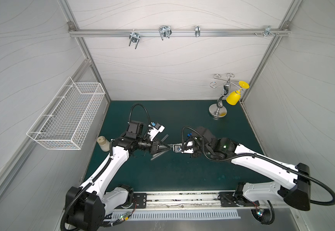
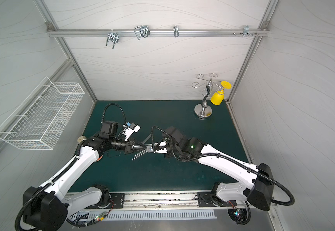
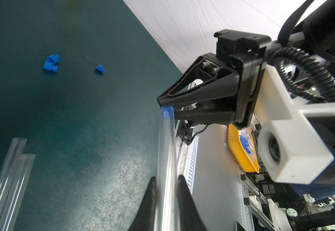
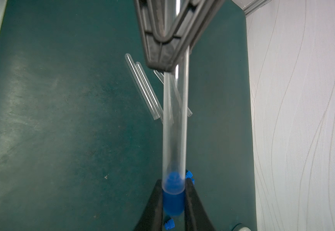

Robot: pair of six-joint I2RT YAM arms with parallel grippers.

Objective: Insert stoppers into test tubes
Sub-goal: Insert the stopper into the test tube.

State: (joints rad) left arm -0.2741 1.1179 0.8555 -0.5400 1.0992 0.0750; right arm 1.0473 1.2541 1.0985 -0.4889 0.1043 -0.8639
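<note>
Stopper point(image 4: 173, 198): bright blue, stubby plug, its nose inside the mouth of the held tube point(image 4: 174, 130), in the air above the mat point(image 4: 62, 120).
Tube look: clear, slender, spanning between both arms.
Left gripper point(image 3: 166, 180): clamped on the tube's body.
Right gripper point(image 4: 173, 181): pinching the blue plug.
Step in hand: press straight along the tube's axis with the left arm braced. The plug is probably only partly seated, since the tube wall is blurred.

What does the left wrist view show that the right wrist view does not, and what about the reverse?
Only the left wrist view: a yellow tray holding blue pieces, away from the work surface. Only the right wrist view: a third lying tube, partly hidden behind the held tube. Both views: the held tube in the left hand, and the blue stopper at its mouth, gripped by the right hand.
</note>
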